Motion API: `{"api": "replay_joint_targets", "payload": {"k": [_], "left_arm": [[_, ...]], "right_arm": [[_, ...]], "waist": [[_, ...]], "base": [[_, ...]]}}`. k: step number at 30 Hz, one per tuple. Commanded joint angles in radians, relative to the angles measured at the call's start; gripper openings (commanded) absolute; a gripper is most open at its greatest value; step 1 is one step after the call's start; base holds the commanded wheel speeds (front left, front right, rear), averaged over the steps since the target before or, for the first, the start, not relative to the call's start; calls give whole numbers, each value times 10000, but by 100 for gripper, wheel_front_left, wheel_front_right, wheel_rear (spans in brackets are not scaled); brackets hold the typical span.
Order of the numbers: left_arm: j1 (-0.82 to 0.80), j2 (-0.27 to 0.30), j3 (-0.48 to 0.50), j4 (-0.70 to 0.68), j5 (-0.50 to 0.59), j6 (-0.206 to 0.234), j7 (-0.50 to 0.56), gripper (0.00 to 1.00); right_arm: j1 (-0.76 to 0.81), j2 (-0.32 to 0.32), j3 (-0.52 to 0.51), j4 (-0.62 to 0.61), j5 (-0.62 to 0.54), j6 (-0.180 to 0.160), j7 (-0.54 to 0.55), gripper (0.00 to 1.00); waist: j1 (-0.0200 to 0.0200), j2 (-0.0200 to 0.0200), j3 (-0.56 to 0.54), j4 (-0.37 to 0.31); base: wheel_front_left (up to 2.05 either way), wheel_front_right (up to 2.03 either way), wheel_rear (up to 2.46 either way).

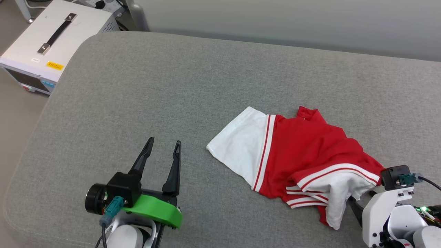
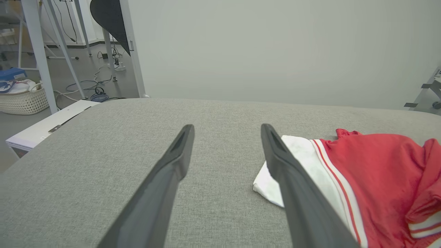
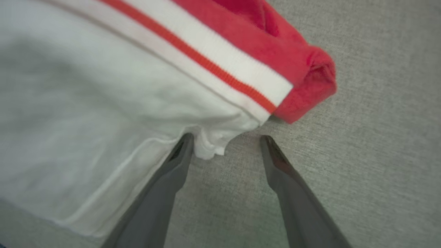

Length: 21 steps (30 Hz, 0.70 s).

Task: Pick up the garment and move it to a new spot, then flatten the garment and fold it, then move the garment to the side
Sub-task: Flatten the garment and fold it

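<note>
Garment [image 1: 303, 151] sits right of centre on the grey fabric-covered surface [image 1: 137, 86], crumpled, not flat. One white sleeve [image 1: 237, 148] lies spread toward the left. The other sleeve [image 1: 339, 193] is folded over on itself at the near right corner, with the striped trim [image 1: 336, 172] stacked in a few layers there. Right tool [image 3: 227, 137] is at that near right corner, low over the surface, fingers spread. A small nub of white sleeve hem sits between them touching one finger, nothing pinched. Left tool [image 1: 164, 141] is spread too and empty, hovering over bare surface left of the garment, apart from the spread sleeve. Handling, my read: light limp knit, no stiffness, so it will drape and bunch however it's lifted. The surface cover looks grippy, so dragging will likely add wrinkles; lift clear, then place. The hem nub is a thin bite: it may slip out, or lift one layer and leave the pile twisted. Better hold is the ribbed striped trim or a shoulder seam, thicker and more for the fingers to bite on. One corner hold should do for the move. For flattening I'd want both tools on opposite shoulders or sleeve ends so it hangs open. Not fragile; the only risk I see is fingertips snagging the knit.
</note>
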Motion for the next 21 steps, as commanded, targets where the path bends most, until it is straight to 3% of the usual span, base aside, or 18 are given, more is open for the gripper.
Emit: {"api": "replay_joint_targets", "payload": {"k": [1, 6, 7, 8, 16, 21], "left_arm": [[-186, -48, 38, 33, 91, -65, -58, 100], [-208, -101, 22, 115, 108, -96, -58, 100], [-207, -110, 16, 138, 111, -101, -59, 100], [-203, -116, 17, 155, 114, -105, -59, 100], [-25, -147, 234, 309, 165, -124, -59, 100], [154, -163, 333, 338, 166, -131, -59, 100]], "right_arm": [[-186, -76, 132, 71, 169, -6, 23, 100], [-222, -290, 603, 306, 340, -6, -77, 100], [-222, -325, 674, 371, 362, -6, -137, 35], [-219, -355, 741, 412, 388, -6, -191, 0], [-96, -541, 957, 538, 662, -6, -593, 0], [365, -939, 758, 126, 858, -6, -307, 0]], "waist": [[0, 0, 126, 141], [0, 0, 187, 272], [0, 0, 186, 299], [0, 0, 183, 313], [0, 0, -167, 86], [0, 0, -581, -241]], "base": [[0, 0, 0], [0, 0, 0], [0, 0, 0], [0, 0, 0], [0, 0, 0], [0, 0, 0]]}}
